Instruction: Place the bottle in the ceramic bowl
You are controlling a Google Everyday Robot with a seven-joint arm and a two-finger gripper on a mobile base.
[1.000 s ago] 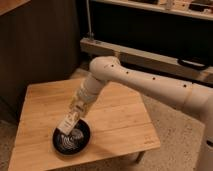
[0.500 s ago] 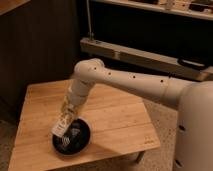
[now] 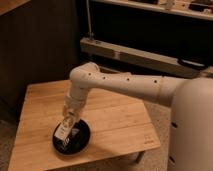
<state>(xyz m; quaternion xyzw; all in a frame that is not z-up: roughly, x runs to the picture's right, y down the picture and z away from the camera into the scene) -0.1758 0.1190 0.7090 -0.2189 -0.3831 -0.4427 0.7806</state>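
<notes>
The end effector [image 3: 65, 131] hangs low over the bowl [image 3: 72, 138], clamped on the bottle [image 3: 63, 133], which sits tilted just inside the rim. Released here, it could tip out onto the tabletop [image 3: 115, 120].

Workshop (metal racking [image 3: 150, 55], wooden table [image 3: 115, 117])

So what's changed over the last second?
The arm has swung left and down, carrying the bottle with the gripper lower into the bowl; the bottle now sits over the bowl's left side. The bowl and table stayed put.
</notes>
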